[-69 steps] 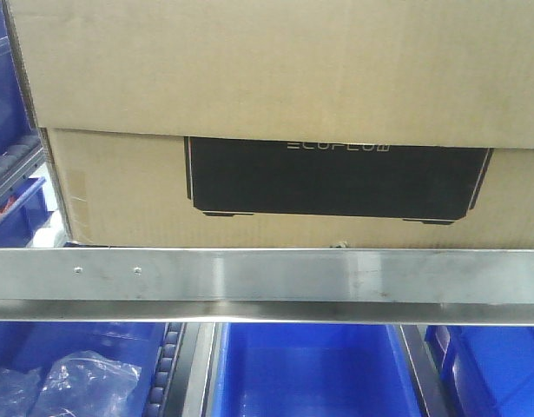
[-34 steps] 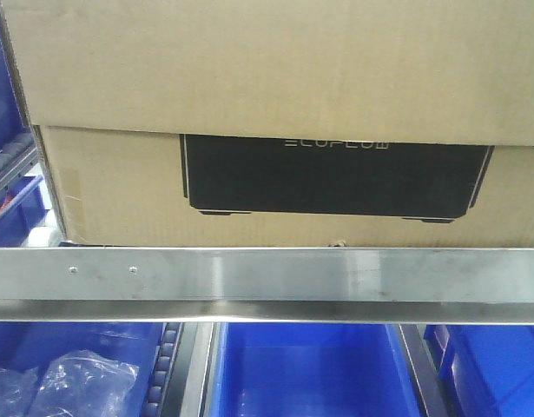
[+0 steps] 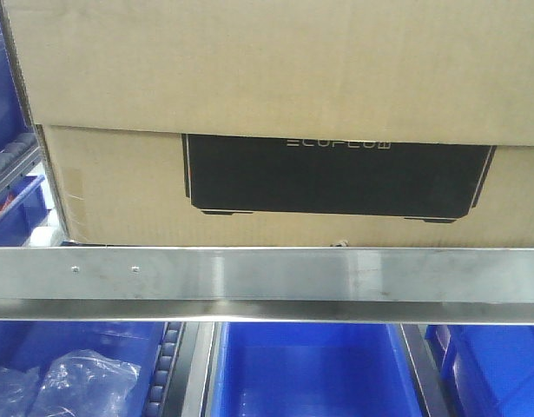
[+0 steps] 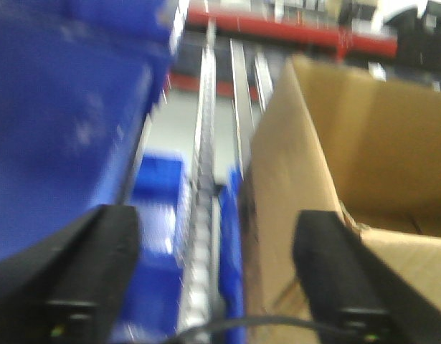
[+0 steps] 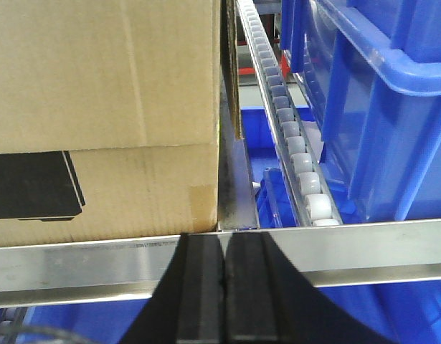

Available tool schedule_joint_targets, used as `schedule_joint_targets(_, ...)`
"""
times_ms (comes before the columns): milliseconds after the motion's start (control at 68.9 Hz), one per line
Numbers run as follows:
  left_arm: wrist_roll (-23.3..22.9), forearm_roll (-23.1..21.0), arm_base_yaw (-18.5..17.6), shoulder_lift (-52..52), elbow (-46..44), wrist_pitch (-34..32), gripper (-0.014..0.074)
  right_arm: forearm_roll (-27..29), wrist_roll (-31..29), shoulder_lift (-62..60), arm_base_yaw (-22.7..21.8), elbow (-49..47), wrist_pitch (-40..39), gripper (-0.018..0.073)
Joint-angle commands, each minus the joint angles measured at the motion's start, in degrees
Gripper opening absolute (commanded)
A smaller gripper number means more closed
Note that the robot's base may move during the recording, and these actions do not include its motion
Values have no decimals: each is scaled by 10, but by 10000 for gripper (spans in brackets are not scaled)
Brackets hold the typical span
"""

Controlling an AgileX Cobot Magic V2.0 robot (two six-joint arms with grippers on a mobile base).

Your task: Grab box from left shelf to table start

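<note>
- Sitting on the left shelf [image 3: 379, 276], the box [image 3: 275, 69] rested just behind the silver rail [image 5: 77, 261], its black panel facing out above a row of blue bins [image 3: 310, 373]. The table was in no view.
- The left claw [image 4: 214, 236] hung with its fingers wide apart at the box's left wall, one finger toward the cardboard and the other toward a blue bin. The view was blurred, and contact could not be made out.
- The right claw [image 5: 224, 247] had its fingers pressed together on nothing. It hovered in front of the rail near the box's right corner, where a roller track [image 5: 292, 143] ran alongside.
- The step in hand looked to be the approach, as neither claw gripped the box and it was not yet lifted.
- The next move would likely call for both claws to bear on opposite walls, then raise the box over the rail without catching its bottom edge.
- Little differed from the frame a second earlier. The box and the rail's rivets sat in about the same place in the front view.
</note>
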Motion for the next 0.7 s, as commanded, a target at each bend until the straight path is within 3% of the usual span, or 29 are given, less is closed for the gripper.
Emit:
schedule_joint_targets(0, 0, -32, -4, 46, -55, 5, 427, 0, -5, -7, -1, -12, -53, 57)
schedule_joint_targets(189, 74, -90, -54, 156, -156, 76, 427, 0, -5, -7, -1, -12, -53, 57)
schedule_joint_targets(421, 81, -85, -134, 313, -301, 99, 422, 0, -5, -7, -1, -12, -53, 57)
schedule_joint_targets(537, 81, -83, -138, 389, -374, 121, 422, 0, -5, -7, -1, -12, -53, 57)
schedule_joint_targets(682, 73, -48, -138, 469, -443, 148, 422, 0, -5, -7, -1, -12, -53, 57)
